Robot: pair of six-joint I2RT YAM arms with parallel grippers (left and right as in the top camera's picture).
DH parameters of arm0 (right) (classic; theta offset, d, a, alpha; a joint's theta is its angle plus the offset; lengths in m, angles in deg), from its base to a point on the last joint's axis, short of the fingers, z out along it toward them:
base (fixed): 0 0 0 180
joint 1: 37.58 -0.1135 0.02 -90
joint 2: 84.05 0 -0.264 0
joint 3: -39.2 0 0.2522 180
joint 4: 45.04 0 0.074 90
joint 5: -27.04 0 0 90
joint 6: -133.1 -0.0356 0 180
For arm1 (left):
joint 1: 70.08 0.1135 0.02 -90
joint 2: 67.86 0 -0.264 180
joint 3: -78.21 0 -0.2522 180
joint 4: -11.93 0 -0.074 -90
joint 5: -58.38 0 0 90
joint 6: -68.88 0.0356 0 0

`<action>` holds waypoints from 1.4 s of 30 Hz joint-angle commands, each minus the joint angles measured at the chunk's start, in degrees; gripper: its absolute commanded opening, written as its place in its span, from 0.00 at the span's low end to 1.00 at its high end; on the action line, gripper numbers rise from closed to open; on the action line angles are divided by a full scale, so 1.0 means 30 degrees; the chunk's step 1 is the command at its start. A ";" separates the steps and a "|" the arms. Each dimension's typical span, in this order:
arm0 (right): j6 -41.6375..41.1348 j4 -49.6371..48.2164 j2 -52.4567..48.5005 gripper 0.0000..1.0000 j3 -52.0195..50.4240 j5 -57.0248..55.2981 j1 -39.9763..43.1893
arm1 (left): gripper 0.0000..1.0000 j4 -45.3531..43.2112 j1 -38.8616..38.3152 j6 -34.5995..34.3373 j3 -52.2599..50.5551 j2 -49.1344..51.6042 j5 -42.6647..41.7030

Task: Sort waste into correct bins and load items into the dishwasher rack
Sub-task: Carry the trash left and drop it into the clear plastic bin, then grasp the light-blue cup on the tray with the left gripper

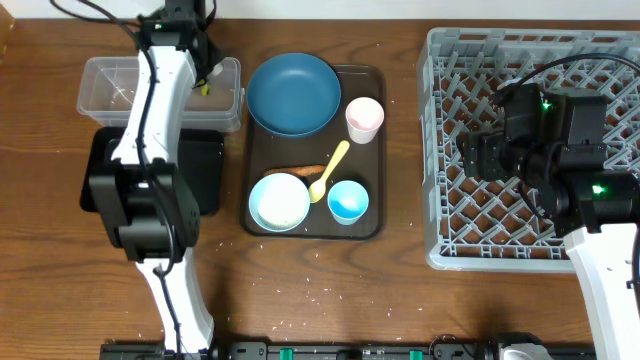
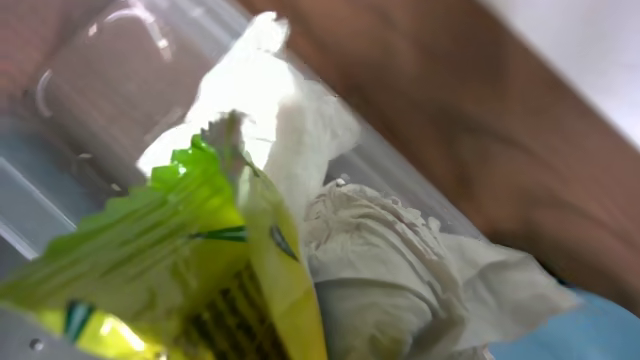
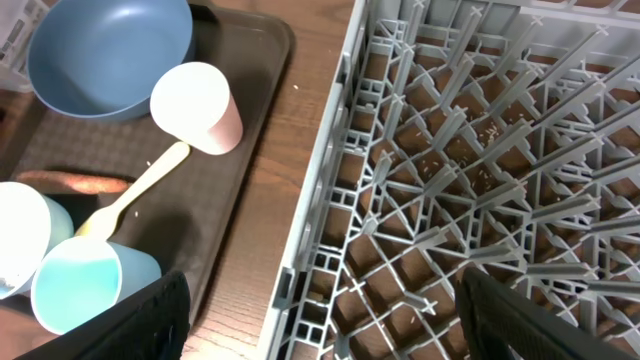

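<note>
Here | left gripper (image 1: pixel 206 74) hung over clear rectangular plastic box (image 1: pixel 108 86), green-and-yellow snack wrapper (image 2: pixel 165 265) close, grip untellable | right gripper (image 3: pixel 320 322) gaped above grey lattice crate (image 3: pixel 480 150).

Overhead view bright, even, sharp; faint soft shadows on table (image 1: pixel 300 290) below tray (image 1: pixel 372 170). Left wrist view badly blurred, too close; paper (image 2: pixel 270 110) blown out white by glare, wrapper (image 2: pixel 150 250) smeared. Right wrist view clear; rack (image 3: pixel 450 150) right of tray, pegs splaying toward frame edges.
</note>
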 commanded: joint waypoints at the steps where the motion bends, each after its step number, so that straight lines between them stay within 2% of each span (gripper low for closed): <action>1: -0.0255 0.0036 -0.0095 0.84 0.0197 0.0211 -0.0124 | 0.17 -0.0262 0.0408 -0.0750 -0.0058 0.0590 0.0663; 3: -0.0255 0.0036 -0.0095 0.85 0.0197 0.0211 -0.0124 | 0.39 -0.0627 0.0539 -0.0750 -0.0058 0.0794 0.0656; 5: -0.0255 0.0036 -0.0095 0.86 0.0197 0.0211 -0.0124 | 0.51 -0.0852 0.0568 -0.0743 -0.0051 0.0794 0.0648; 8: -0.0255 0.0036 -0.0095 0.87 0.0197 0.0211 -0.0124 | 0.56 -0.0976 0.0546 -0.0481 0.0087 0.0452 0.0466; 12: -0.0248 0.0022 -0.0095 0.89 0.0197 0.0211 -0.0124 | 0.66 -0.1246 0.0481 0.1559 0.0386 -0.0386 -0.0911; 16: -0.0248 0.0029 -0.0095 0.89 0.0197 0.0204 -0.0124 | 0.66 -0.0969 0.0335 0.4306 0.0415 -0.1719 -0.4014; 18: -0.0248 0.0044 -0.0095 0.90 0.0197 0.0211 -0.0124 | 0.66 -0.0109 0.0131 0.5734 0.0415 -0.2426 -0.6200; 21: -0.0248 0.0080 -0.0095 0.91 0.0197 0.0204 -0.0124 | 0.66 0.1916 -0.0437 0.6528 0.0415 -0.3293 -0.7905; 27: -0.0255 0.0080 -0.0095 0.92 0.0197 0.0211 -0.0124 | 0.66 0.6870 -0.2776 0.8378 0.0408 -0.3963 -0.8437; 31: -0.0255 0.0080 -0.0095 0.92 0.0197 0.0211 -0.0124 | 0.66 0.8874 -0.5064 0.9289 -0.0109 -0.3956 -0.8429; 36: -0.0255 0.0168 -0.0095 0.93 0.0197 0.0204 -0.0124 | 0.65 0.9340 -0.7373 0.9559 -0.1333 -0.3956 -0.8218; 42: -0.0284 0.0219 -0.0095 0.94 0.0175 0.0219 -0.0124 | 0.65 0.8276 -0.9034 0.9566 -0.4532 -0.3949 -0.8240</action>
